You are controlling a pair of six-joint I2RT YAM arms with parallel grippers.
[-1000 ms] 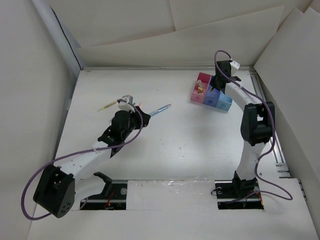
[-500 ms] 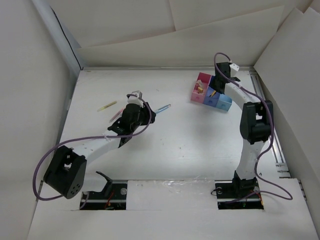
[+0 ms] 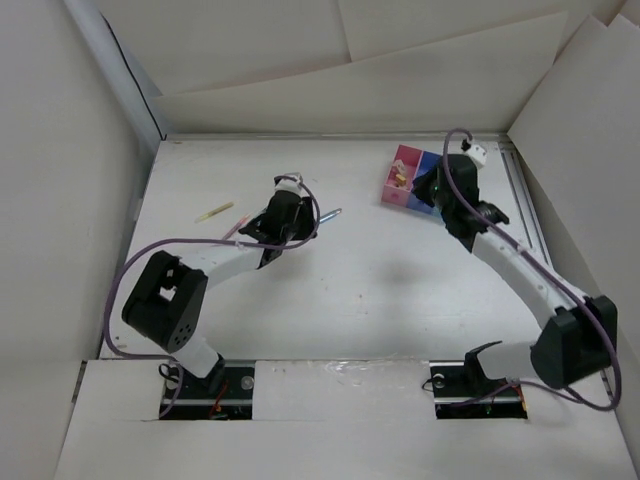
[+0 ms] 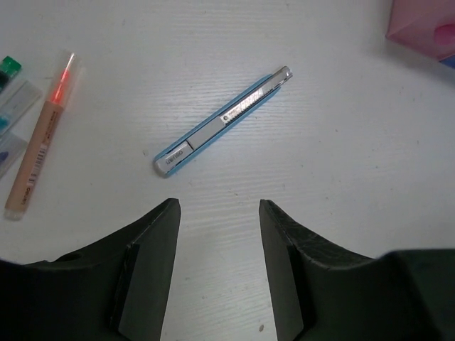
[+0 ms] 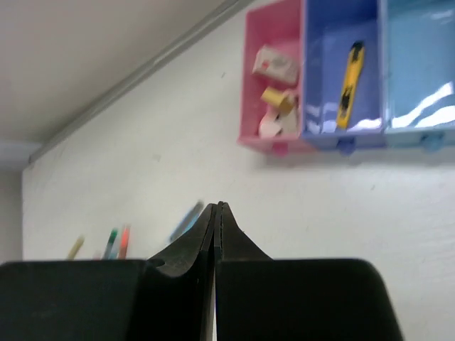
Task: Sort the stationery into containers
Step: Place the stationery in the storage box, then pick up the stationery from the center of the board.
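A light-blue cutter [image 4: 220,124] lies on the table just ahead of my open, empty left gripper [image 4: 219,213]; it also shows in the top view [image 3: 326,214] beside the left gripper [image 3: 303,222]. A pinkish pen [image 4: 39,142] and a green pen [image 4: 8,67] lie to its left. A yellow pen [image 3: 214,212] lies further left. The joined bins [image 3: 403,178] stand at the back right: the pink bin [image 5: 274,78] holds beige eraser blocks [image 5: 277,64], the dark blue bin [image 5: 323,71] holds a yellow cutter [image 5: 348,74], and the light blue bin [image 5: 419,64] looks empty. My right gripper [image 5: 217,207] is shut and empty, back from the bins.
Cardboard walls stand along the back and both sides of the table. A metal rail [image 3: 540,240] runs along the right edge. The right arm [image 3: 500,245] covers part of the bins in the top view.
My left gripper has moved right, up to the light-blue cutter. My right arm has pulled back from above the bins and its elbow has swung out to the right.
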